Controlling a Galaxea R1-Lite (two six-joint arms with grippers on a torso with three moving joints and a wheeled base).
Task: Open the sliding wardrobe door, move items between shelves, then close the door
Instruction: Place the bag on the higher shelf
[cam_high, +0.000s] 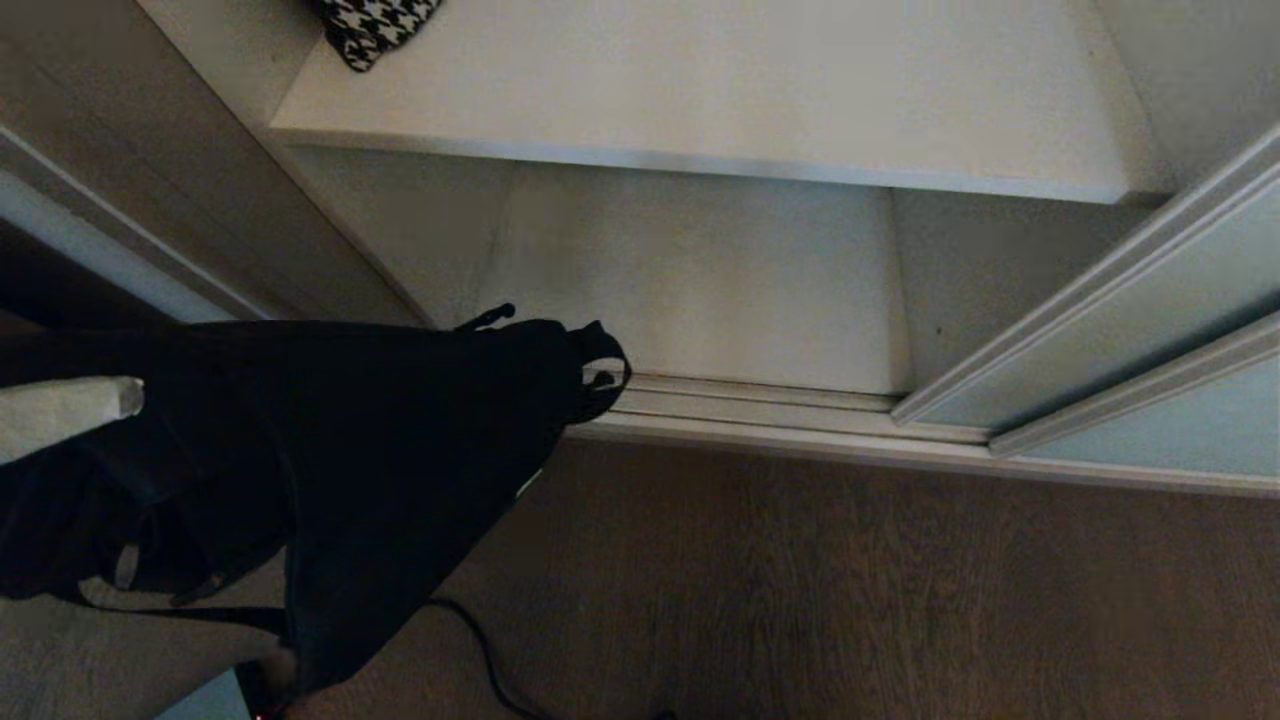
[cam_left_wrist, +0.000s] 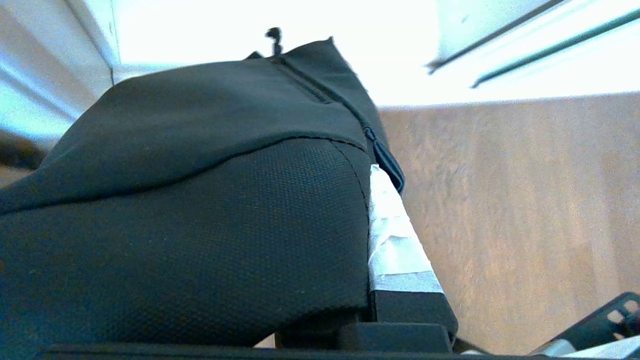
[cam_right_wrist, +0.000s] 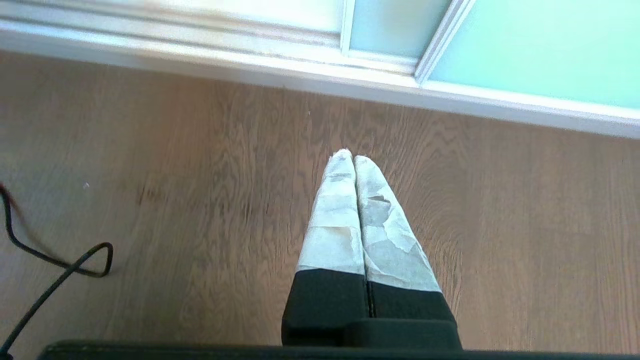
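Observation:
The black fabric bag (cam_high: 380, 450) hangs at the left, over the brown floor in front of the wardrobe opening. My left gripper (cam_high: 70, 412) is shut on the bag. In the left wrist view the bag (cam_left_wrist: 200, 200) covers one finger, and only one taped finger (cam_left_wrist: 395, 240) shows beside the cloth. An off-white shelf (cam_high: 700, 90) spans the opening, with a lower board (cam_high: 700, 280) beneath it. The sliding wardrobe door (cam_high: 1130, 320) stands pushed to the right, so the opening is uncovered. My right gripper (cam_right_wrist: 352, 156) is shut and empty, pointing down at the floor near the door (cam_right_wrist: 525, 45).
A black-and-white houndstooth cloth item (cam_high: 375, 25) lies at the back left of the upper shelf. The door track (cam_high: 760, 405) runs along the wardrobe's front edge. A black cable (cam_high: 480, 650) trails over the wood floor (cam_high: 850, 580) below the bag.

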